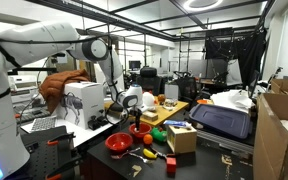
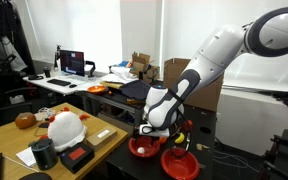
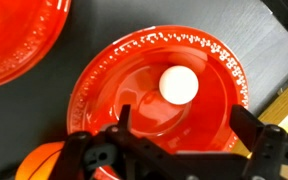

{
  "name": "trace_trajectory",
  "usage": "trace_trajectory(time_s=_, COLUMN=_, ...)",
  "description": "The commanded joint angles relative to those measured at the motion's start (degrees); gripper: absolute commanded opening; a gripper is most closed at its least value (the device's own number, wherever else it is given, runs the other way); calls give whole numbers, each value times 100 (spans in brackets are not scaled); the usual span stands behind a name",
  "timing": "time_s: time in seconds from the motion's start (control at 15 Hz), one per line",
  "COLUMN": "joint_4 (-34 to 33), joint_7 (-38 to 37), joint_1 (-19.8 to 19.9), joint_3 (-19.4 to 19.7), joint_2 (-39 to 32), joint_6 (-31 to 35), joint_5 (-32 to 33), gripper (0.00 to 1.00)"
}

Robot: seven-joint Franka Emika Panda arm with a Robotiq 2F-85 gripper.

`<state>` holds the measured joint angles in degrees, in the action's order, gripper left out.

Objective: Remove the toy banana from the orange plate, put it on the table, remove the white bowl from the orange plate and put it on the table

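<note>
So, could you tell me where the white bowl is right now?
In the wrist view, the white bowl sits near the middle of the orange plate, just ahead of the open claw.

In your wrist view the glossy red-orange round plate (image 3: pixel 114 90) loses its lower rim behind the black gripper (image 3: pixel 184 125), whose body the bottom edge cuts off. A second red dish (image 3: pixel 14 45) is cropped by the picture's edges at top-left. A rounded orange object (image 3: pixel 34 160) sits half hidden behind the gripper at bottom-left; you cannot tell what it is.
</note>
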<state>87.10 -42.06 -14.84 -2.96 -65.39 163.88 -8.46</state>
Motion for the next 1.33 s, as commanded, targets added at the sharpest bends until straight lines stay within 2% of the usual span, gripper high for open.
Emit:
trace_trajectory(time_s=0.0, joint_4=-269, joint_7=150, joint_1=-41, joint_3=31, joint_2=-199, joint_6=-153, joint_5=-221, gripper=100)
trace_trajectory(time_s=0.6, joint_4=-493, joint_7=129, joint_1=-29, joint_3=60, joint_2=-478, joint_6=-173, joint_5=-293, gripper=100)
trace_trajectory(time_s=0.67, joint_4=-512, joint_7=124, joint_1=-26, joint_3=62, joint_2=-495, joint_6=-186, joint_5=-307, gripper=75)
trace_trajectory(time_s=0.73, joint_4=-538, joint_7=133, joint_1=-18, joint_3=56, joint_2=-517, joint_6=-193, joint_5=-318, gripper=74)
trace_trajectory(time_s=0.8, joint_4=-548, joint_7=135, joint_1=-16, joint_3=54, joint_2=-528, joint_6=-193, joint_5=-327, gripper=68)
trace_trajectory(time_s=1.27, joint_4=-555, joint_7=122, joint_1=16, joint_3=50, joint_2=-501, joint_6=-227, joint_5=-383, gripper=14)
